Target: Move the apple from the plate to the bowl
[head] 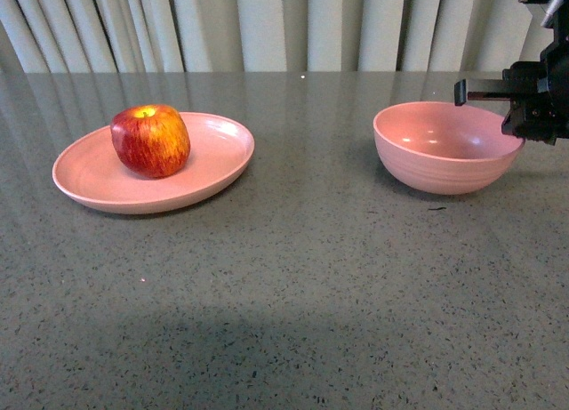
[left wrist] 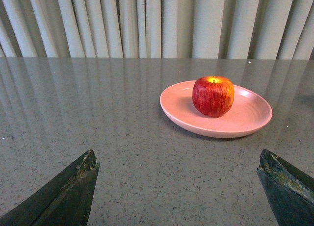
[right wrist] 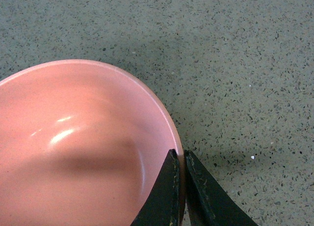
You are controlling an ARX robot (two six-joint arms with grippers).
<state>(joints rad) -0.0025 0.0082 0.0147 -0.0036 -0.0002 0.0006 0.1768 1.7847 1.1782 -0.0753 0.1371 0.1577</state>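
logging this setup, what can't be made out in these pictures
Front view: right arm cut off by right edge, hiding part of the bowl rim.
Right wrist view: bowl cropped by edges; fingers cover its rim.
Left wrist view: no bowl; apple hides plate beneath.

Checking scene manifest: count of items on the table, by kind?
apple: 1
plate: 1
bowl: 1
total: 3
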